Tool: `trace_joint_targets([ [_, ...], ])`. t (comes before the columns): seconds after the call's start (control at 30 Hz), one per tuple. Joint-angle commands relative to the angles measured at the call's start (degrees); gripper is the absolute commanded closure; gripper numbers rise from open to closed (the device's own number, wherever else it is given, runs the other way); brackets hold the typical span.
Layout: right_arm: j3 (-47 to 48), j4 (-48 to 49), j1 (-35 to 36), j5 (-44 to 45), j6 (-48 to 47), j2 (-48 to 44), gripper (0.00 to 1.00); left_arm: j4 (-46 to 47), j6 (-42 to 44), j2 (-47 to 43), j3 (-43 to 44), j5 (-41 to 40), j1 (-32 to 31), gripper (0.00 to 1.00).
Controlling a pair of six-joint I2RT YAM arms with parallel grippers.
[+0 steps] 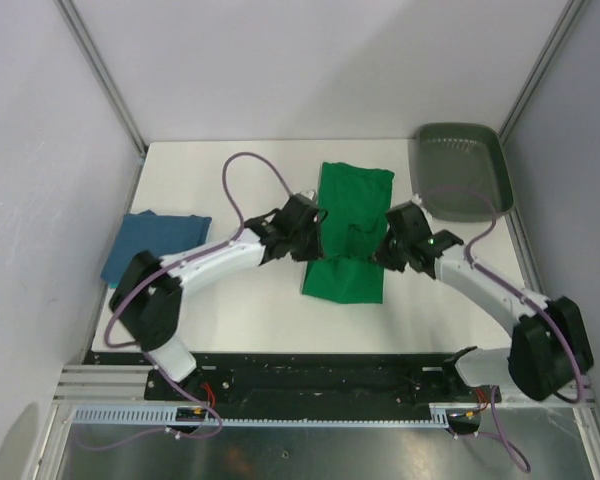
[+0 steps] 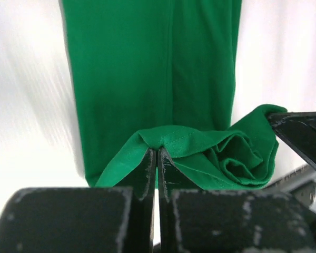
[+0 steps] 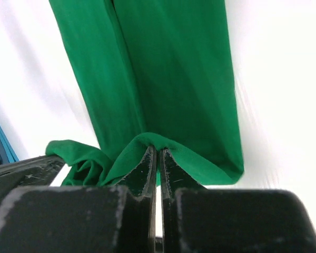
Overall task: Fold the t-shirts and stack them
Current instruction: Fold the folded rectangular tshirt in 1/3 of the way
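The emerald green t-shirt (image 1: pixel 352 205) lies as a long folded strip in the middle of the table, running from far to near. My left gripper (image 1: pixel 316 232) is shut on its left edge and my right gripper (image 1: pixel 382 240) is shut on its right edge, both pinching cloth lifted at mid-length. In the left wrist view the green fabric (image 2: pixel 147 68) bunches over the closed fingertips (image 2: pixel 156 152). The right wrist view shows the same green cloth (image 3: pixel 168 68) at its fingertips (image 3: pixel 158 150). The teal blue t-shirt (image 1: pixel 155 245) lies folded at the table's left edge.
A dark grey-green plastic tray (image 1: pixel 462 170) stands at the back right corner. White table surface (image 1: pixel 250 310) lies in front of the green shirt. Grey walls enclose the table at the back and sides.
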Motion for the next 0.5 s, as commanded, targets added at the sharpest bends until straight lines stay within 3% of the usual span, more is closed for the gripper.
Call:
trace_joint_targets([
  [0.0, 6.7, 8.1, -4.9, 0.7, -6.1, 7.3, 1.00, 1.1, 4.7, 7.7, 9.4, -2.1, 3.4, 1.00],
  [0.47, 13.4, 15.6, -16.0, -5.7, -8.7, 24.1, 1.00, 1.8, 9.4, 24.1, 23.9, -0.2, 10.1, 1.00],
])
